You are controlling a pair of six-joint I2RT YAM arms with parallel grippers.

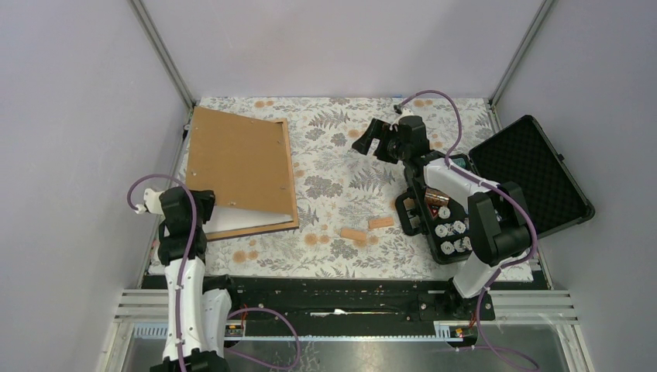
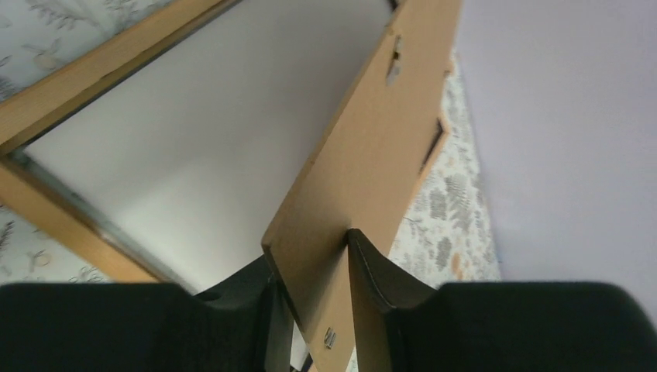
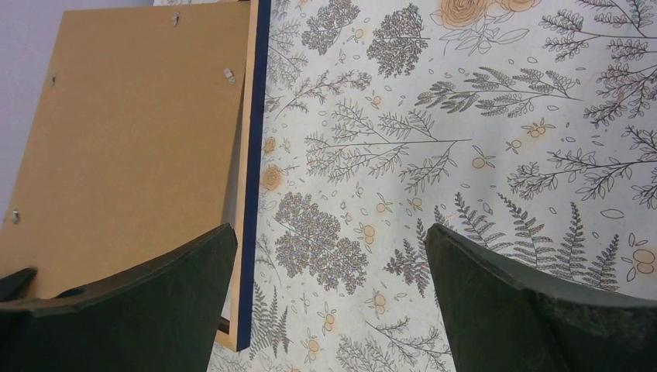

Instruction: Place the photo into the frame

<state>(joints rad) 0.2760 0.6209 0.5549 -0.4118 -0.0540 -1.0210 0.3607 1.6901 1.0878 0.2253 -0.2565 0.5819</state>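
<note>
Left wrist close against frame (image 2: 77, 77), looking along it, right wrist farther, facing frame's side, top camera high above, frame in all.

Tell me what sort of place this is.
Probably a robot test cell in a lab: plain grey panels on aluminium posts wall it in, a left arm and right arm are bolted to a rail, and a floral cloth covers the work surface.

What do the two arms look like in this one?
Both the left arm and right arm have white links with bulky black joints and black jaws. A purple cable loops along each.
</note>
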